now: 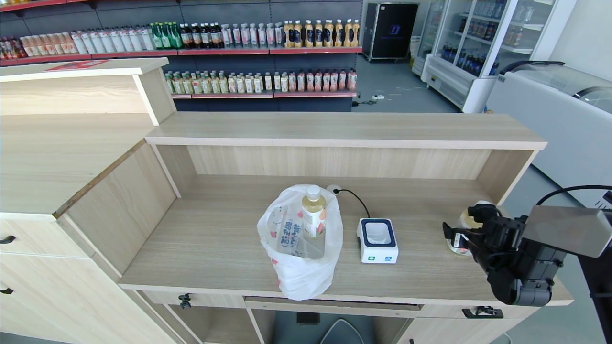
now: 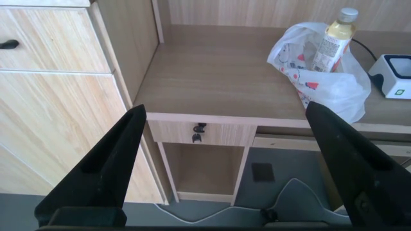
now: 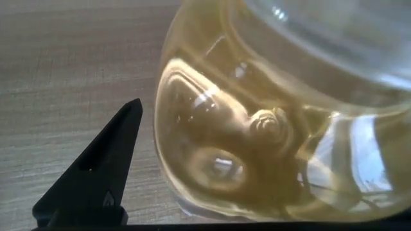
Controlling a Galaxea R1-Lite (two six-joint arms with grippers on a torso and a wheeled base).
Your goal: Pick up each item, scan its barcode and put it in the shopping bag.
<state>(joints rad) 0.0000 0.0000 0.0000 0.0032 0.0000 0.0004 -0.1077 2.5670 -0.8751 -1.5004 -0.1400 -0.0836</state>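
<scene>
A white shopping bag [image 1: 299, 253] stands open on the wooden counter [image 1: 215, 239], with a tea bottle [image 1: 313, 212] upright inside it. A white barcode scanner [image 1: 377, 239] sits just right of the bag. At the counter's right end stands a second bottle of yellowish drink [image 1: 456, 244]. My right gripper [image 1: 462, 220] is open around it, and one dark finger [image 3: 96, 167] shows a gap beside the bottle's body [image 3: 270, 128]. My left gripper [image 2: 225, 167] hangs open and empty off the counter's front left, above the top, facing the bag [image 2: 321, 70], its bottle [image 2: 335, 38] and the scanner [image 2: 395, 74].
The counter is a recess with a raised ledge [image 1: 334, 129] behind and slanted side walls. The scanner's black cable [image 1: 356, 198] runs back to the rear wall. Drawers [image 2: 202, 131] sit under the front edge. Store shelves and freezers stand beyond.
</scene>
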